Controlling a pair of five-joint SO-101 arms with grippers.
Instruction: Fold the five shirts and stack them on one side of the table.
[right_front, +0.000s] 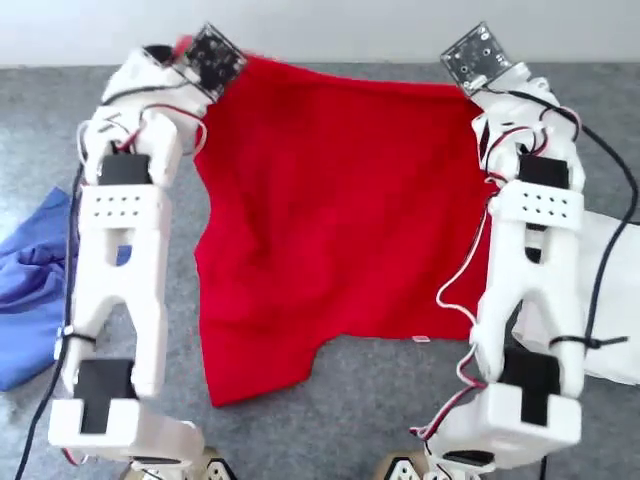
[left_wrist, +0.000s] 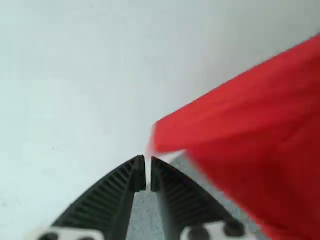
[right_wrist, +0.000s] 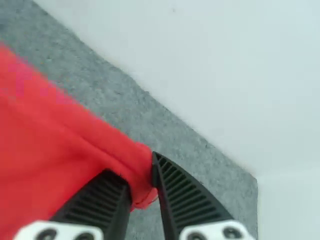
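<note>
The left gripper (left_wrist: 147, 167) is seen with its jaws pressed almost together, only a thin slit between them, and a corner of the red shirt (right_front: 340, 220) is met right at their tips. A far corner of the same shirt is pinched between the jaws of the right gripper (right_wrist: 132, 167), the cloth bunched in the gap. Both grippers are placed at the far edge of the table (right_front: 370, 400), close to the pale wall (right_front: 330, 25) behind it.

Between them the red shirt is spread over the middle of the table, its far hem stretched from one gripper to the other. Its near hem is left uneven, one flap reaching closer to the near edge on the left side. Bare grey table is left along the near edge, between the two bases.

A blue shirt (right_front: 30, 270) is crumpled at the left edge, just beside the left arm (right_front: 120, 250). A white cloth (right_front: 610, 290) is laid at the right edge, partly under the right arm (right_front: 535, 250).

Both arms are stretched out long and nearly straight from the near edge to the far one — roughly parallel, flanking the red shirt.
</note>
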